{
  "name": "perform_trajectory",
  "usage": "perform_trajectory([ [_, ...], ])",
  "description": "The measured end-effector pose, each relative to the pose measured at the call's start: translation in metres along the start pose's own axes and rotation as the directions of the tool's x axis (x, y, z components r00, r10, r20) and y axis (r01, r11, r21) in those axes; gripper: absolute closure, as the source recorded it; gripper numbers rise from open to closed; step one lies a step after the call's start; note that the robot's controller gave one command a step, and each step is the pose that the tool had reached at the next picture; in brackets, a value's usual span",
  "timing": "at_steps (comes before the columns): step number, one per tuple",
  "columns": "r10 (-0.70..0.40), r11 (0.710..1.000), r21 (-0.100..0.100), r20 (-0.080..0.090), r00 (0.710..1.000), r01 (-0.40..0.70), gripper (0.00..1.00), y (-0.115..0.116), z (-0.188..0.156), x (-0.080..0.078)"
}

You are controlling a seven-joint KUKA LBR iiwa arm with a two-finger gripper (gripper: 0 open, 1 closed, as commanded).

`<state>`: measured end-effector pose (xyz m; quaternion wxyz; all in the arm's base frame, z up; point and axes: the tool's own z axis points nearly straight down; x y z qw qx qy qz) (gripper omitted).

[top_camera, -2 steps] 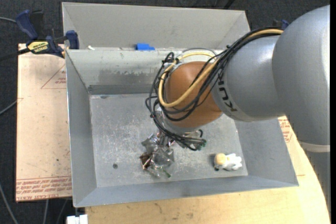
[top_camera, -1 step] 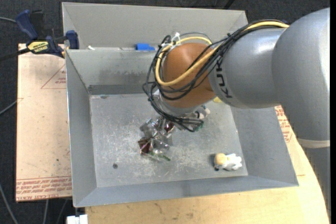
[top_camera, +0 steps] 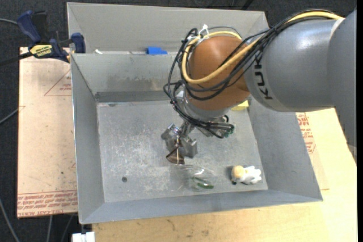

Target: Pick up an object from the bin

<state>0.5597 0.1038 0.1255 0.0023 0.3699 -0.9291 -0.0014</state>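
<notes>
My gripper [top_camera: 181, 143] hangs low over the middle of the bin floor, pointing down, under the orange-brown wrist cover. A small brownish bit shows at its lower tip; I cannot tell whether that is part of the gripper or a loose thing. Just below and to the right of it lies a small clear thing with a green part [top_camera: 199, 181], near the bin's front wall. Farther right, a small white and yellow toy-like thing [top_camera: 245, 174] rests on the floor near the front right corner.
A yellow thing [top_camera: 243, 103] peeks out from under the arm at the right side of the bin. A blue thing [top_camera: 157, 51] sits behind the inner back wall. The arm and its cables cover the back right of the bin.
</notes>
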Motion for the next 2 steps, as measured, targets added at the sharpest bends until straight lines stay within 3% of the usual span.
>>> perform_trajectory([
  [1,0.016,1.000,0.015,0.021,1.000,-0.017,1.00,-0.045,0.008,-0.020],
  [2,0.023,1.000,-0.002,-0.003,1.000,-0.023,1.00,-0.056,-0.004,-0.034],
])
